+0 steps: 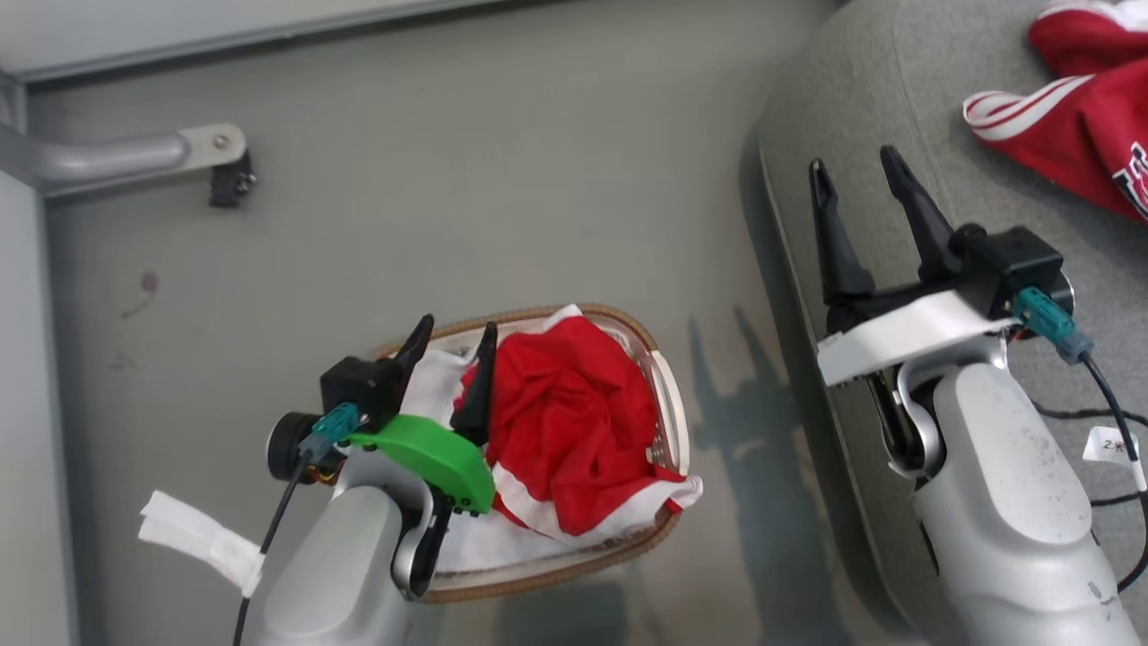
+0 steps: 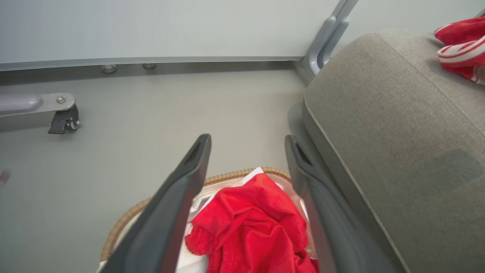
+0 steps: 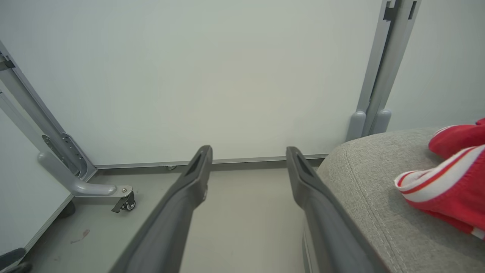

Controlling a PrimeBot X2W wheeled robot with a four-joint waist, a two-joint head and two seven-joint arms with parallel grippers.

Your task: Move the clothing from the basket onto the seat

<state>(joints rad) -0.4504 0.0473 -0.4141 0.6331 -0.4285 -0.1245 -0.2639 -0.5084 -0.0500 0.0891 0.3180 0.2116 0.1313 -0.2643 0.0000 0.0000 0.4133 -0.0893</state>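
Currently: one red jersey point(image 1: 574, 422) lies bunched in the basket point(image 1: 619, 314) on the floor, on top of the white liner point(image 1: 432, 375). A second jersey point(image 1: 1081, 117) lies on the couch point(image 1: 897, 99), at the upper right of the head view, so the task reads as partly done.

Left claw point(image 1: 458, 325): released, fingers spread, nothing between them. It hangs over the basket's left half, one finger above the liner and the other at the edge of the red fabric. Whether it touches cannot be told.

Right claw point(image 1: 853, 161): released and empty, poised over the couch's near edge, well apart from the jersey there.

Step in hand, as judged: approach for picking up the basket jersey with the left claw.

Next move calls for lowering the left claw into the raised fold of red cloth and pinching that fabric alone, not the liner beneath.

Risk: the liner lifts with the jersey, or the light basket tips.
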